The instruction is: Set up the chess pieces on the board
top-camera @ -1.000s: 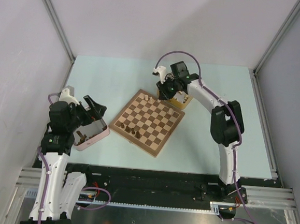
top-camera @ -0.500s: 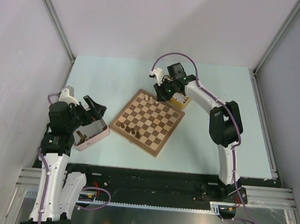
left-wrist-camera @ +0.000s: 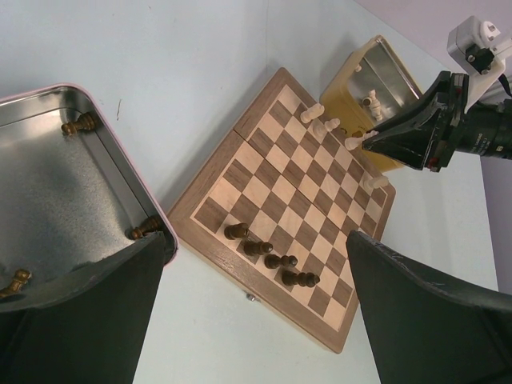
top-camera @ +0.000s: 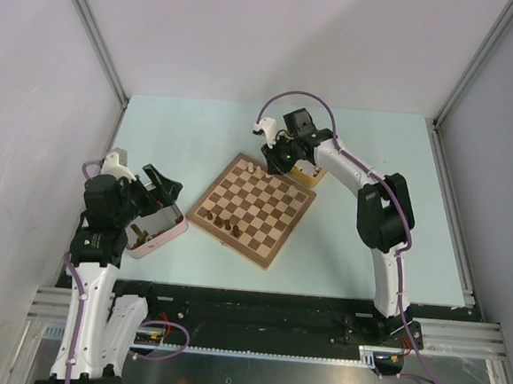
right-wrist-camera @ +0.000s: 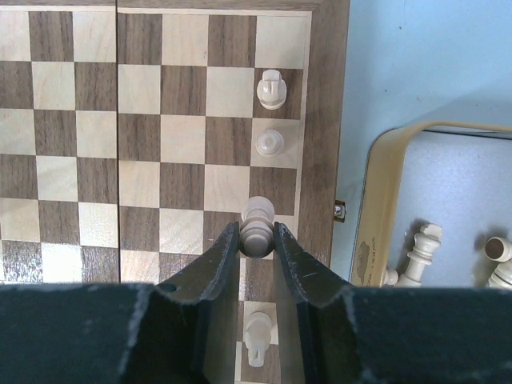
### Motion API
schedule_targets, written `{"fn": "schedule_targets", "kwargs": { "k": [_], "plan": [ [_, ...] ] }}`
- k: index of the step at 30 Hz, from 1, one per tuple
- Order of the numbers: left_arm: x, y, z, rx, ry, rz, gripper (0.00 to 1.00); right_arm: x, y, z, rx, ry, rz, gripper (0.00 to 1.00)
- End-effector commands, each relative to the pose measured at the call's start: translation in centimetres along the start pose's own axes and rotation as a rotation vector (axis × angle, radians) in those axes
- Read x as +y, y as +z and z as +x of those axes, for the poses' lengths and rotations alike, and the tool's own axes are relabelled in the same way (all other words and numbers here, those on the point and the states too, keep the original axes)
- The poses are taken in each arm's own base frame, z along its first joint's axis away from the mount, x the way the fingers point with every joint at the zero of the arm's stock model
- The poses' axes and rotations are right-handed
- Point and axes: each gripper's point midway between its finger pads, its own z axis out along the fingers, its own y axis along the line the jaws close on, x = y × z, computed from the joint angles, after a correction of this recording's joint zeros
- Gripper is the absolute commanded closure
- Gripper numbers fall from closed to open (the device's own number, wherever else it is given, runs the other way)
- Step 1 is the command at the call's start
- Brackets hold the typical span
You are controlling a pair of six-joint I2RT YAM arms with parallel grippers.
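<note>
Over the far edge row of the board (top-camera: 253, 208), just beside the yellow tin (top-camera: 311, 172): right gripper (right-wrist-camera: 258, 238) clenched on one pale chess piece (right-wrist-camera: 258, 213), upright, a finger pressed to each flank. Cannot tell whether its base meets the square beneath. Along that same row, standing free: a second pale piece (right-wrist-camera: 271, 88) and a third pale piece (right-wrist-camera: 270, 142) ahead of the fingertips, plus a fourth pale piece (right-wrist-camera: 258, 336) glimpsed lower down between the finger shanks. Inside the yellow tin, more pale spares (right-wrist-camera: 422, 248), one lying on its side, others partly cut off from view. Toward the board's near-left edge, four dark pieces (left-wrist-camera: 258, 248) lined up in a row. At the near left, by the pink tin (left-wrist-camera: 104, 144): left gripper (top-camera: 161, 187) released, jaws spread wide, nothing between them. Within that pink tin, more than three loose dark pieces (left-wrist-camera: 80, 124), several of them bunched together.
</note>
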Motion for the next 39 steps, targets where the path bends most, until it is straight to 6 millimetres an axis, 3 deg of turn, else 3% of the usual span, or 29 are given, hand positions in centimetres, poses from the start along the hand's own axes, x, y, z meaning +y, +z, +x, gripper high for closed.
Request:
{"fn": "schedule_targets", "kwargs": {
  "k": [1,39],
  "plan": [
    [-0.4,-0.2,-0.7,-0.03,0.01,0.024,0.0,0.0,-1.0,-1.5,-0.034,-0.04,0.025,0.85],
    [-0.3,0.0,-0.6,-0.022,0.017,0.017,0.0,-1.0,2.8,-0.7,0.022,-0.088,0.083,0.83]
  ]
}}
